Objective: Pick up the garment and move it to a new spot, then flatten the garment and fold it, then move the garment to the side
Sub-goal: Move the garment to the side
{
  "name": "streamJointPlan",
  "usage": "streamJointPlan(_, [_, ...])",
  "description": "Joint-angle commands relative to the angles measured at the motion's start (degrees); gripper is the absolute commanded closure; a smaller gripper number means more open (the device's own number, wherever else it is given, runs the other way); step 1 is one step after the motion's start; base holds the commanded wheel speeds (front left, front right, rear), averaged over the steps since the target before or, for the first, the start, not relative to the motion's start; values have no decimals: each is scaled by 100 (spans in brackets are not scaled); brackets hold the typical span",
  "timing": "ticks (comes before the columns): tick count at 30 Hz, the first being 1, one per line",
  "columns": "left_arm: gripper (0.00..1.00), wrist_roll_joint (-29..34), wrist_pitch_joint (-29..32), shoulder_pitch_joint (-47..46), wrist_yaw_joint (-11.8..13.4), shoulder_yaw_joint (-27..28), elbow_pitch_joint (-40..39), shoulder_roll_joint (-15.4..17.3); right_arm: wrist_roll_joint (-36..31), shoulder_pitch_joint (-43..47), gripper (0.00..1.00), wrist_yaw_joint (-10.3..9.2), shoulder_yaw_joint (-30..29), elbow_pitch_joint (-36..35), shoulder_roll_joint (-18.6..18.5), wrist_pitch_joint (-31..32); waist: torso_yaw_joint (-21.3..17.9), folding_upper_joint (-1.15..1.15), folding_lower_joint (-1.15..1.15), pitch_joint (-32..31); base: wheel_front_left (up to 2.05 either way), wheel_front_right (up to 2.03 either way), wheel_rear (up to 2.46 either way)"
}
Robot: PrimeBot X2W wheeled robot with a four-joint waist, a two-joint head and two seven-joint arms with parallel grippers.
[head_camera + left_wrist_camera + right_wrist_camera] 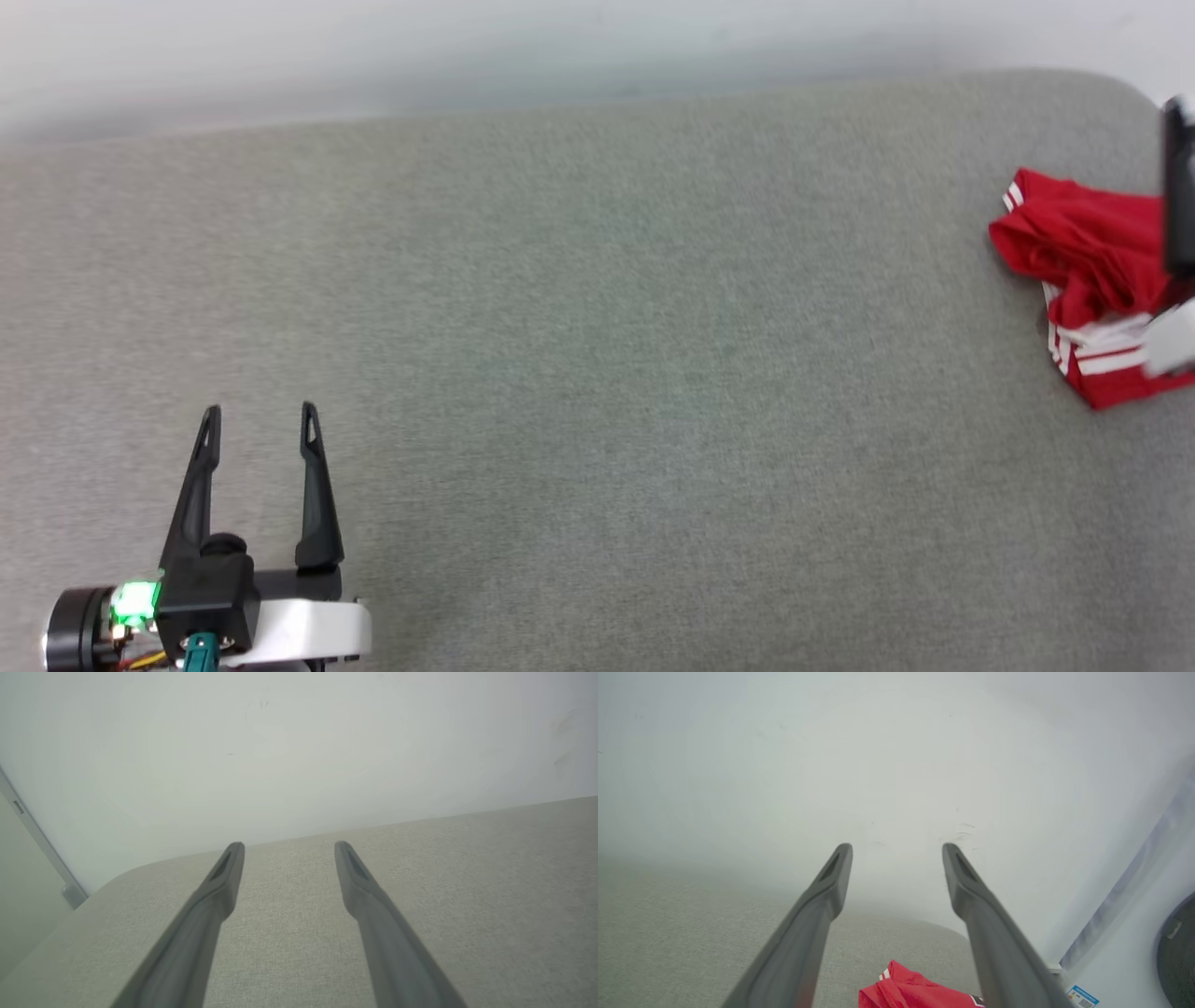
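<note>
– Two long dark fingers of the left gripper [260, 411] are seen closest, at about 7 o'clock in the head view, pointed toward 12. How are they set?

– They are spread wide, with nothing clasped between them. Only the grey woven fabric surface [597, 327] is seen beneath. That arm is judged to be moving, clear of the work.

– Where is the red jersey-style garment with white striped trim [1083, 243] found?

– It is found at 3 o'clock, hard against the right edge of the head view, near the surface's rounded corner at 1 o'clock. It is gathered into a rumpled bundle, with stripes shown at its 10 and 6 o'clock ends. No lettering can be made out.

– Is it held by the right gripper [897, 847]?

– No. In the right wrist view those fingers are parted widely and nothing is pinched between them. The red cloth is seen at 6 o'clock, below the tips, and contact cannot be settled.

– What is to be made of that placing?

– Two readings are fitted: a bundle laid aside at the edge once folded, or a heap waiting there to be gathered. The loose creases are not taken for a neat fold, yet the matter cannot be decided.
</note>
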Motion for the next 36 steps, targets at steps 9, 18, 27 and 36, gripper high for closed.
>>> streamJointPlan(9, [0,-21,-15,272,-59,-24,196,-119,-67,1560,0,-11,-29,-1081,1013,-264,428,0,1,-573,0,0,0])
streamJointPlan(18, [0,20,-15,352,-157,-40,385,-164,107,2648,0,-7,-59,-971,1571,-470,591,0,1,-769,0,0,0])
streamJointPlan(27, [0,-17,-15,478,-257,-66,552,-220,141,3224,0,-7,212,-778,1828,-727,635,0,1,-1027,0,0,0])
streamJointPlan(36, [0,-16,-15,600,-308,-60,600,-283,-31,3471,0,-7,288,-997,1862,-825,656,0,1,-1148,0,0,0])
